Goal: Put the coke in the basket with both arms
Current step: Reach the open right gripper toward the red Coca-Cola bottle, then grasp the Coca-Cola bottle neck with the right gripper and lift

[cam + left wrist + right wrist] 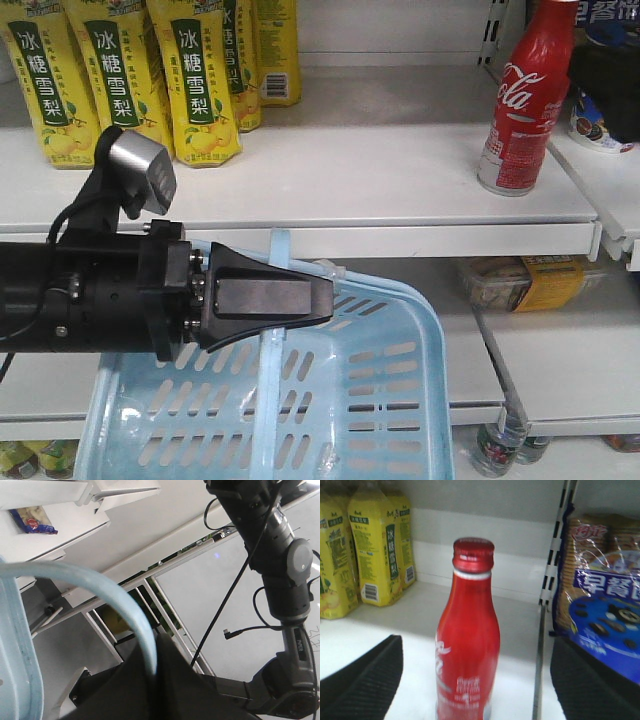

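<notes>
**A:** The basket (pixel 425 330) hangs near-left, clamped in my left gripper (pixel 290 298). The coke (pixel 468 630) stands far-right on the shelf (pixel 350 180).

**B:** My right gripper (pixel 476 647) is wide open with the coke dead ahead. I'd centre, push in, and close low on the body.

Glossy red coke (pixel 468 630), smooth plastic basket (pixel 436 370)

Bright, even light glares off the shelf (pixel 330 170); the coke (pixel 468 645) looks blurred.

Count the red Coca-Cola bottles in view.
1. The coke stands upright at the right end of the upper shelf; bottles at the bottom edge are too cropped to identify.
</notes>
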Robot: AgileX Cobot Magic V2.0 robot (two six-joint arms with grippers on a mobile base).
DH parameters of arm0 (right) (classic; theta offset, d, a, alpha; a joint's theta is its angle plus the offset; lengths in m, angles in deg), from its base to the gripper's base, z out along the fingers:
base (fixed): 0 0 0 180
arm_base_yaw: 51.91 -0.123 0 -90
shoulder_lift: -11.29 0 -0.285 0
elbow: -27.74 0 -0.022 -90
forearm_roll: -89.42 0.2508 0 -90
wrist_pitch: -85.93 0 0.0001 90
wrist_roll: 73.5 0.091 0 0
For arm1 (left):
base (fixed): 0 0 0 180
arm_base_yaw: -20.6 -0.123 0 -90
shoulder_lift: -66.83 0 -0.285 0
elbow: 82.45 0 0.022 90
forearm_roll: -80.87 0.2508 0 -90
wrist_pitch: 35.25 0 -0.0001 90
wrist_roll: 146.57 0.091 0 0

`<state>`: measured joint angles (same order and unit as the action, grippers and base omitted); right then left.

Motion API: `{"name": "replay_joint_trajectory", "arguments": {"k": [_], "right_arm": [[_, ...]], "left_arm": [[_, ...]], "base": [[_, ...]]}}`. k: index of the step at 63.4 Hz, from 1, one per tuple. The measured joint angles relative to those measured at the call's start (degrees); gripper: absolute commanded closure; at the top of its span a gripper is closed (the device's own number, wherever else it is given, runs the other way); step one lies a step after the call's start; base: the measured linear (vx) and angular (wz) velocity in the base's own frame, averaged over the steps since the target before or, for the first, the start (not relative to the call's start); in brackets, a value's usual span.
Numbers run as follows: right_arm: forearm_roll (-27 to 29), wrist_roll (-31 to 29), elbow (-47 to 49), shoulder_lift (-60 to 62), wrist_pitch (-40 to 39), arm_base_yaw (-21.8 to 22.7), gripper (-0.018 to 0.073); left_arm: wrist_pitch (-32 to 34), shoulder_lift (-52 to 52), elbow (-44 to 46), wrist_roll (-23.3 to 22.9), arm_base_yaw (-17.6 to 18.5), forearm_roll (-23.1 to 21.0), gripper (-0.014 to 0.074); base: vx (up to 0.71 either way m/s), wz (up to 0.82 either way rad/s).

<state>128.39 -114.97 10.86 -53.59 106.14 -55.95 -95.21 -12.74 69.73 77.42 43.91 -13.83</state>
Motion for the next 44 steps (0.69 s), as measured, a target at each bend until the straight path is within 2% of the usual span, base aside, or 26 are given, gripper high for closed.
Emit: {"name": "replay_joint_trajectory", "arguments": {"k": [17, 25, 31, 43, 44], "right_arm": [[11.0, -9.3, 8.1, -9.5, -0.1, 0.0, -0.0024], [13.0, -10.2, 10.8, -13.1, 0.3, 0.0, 0.0041], [13.3, -10.2, 11.6, -14.5, 0.7, 0.0, 0.0177], [13.3, -10.3, 11.6, -14.3, 1.4, 0.0, 0.0564], [13.3, -10.3, 11.6, -14.2, 1.7, 0.0, 0.0575]], "left_arm": [[0.0, 0.0, 0.0, 0.0, 0.0, 0.0, 0.0603], [0.0, 0.0, 0.0, 0.0, 0.0, 0.0, 0.0603], [0.0, 0.0, 0.0, 0.0, 0.0, 0.0, 0.0603], [0.0, 0.0, 0.0, 0.0, 0.0, 0.0, 0.0603], [0.0, 0.0, 0.0, 0.0, 0.0, 0.0, 0.0603]], "base": [[0.0, 0.0], [0.0, 0.0], [0.0, 0.0], [0.0, 0.0], [0.0, 0.0]]}}
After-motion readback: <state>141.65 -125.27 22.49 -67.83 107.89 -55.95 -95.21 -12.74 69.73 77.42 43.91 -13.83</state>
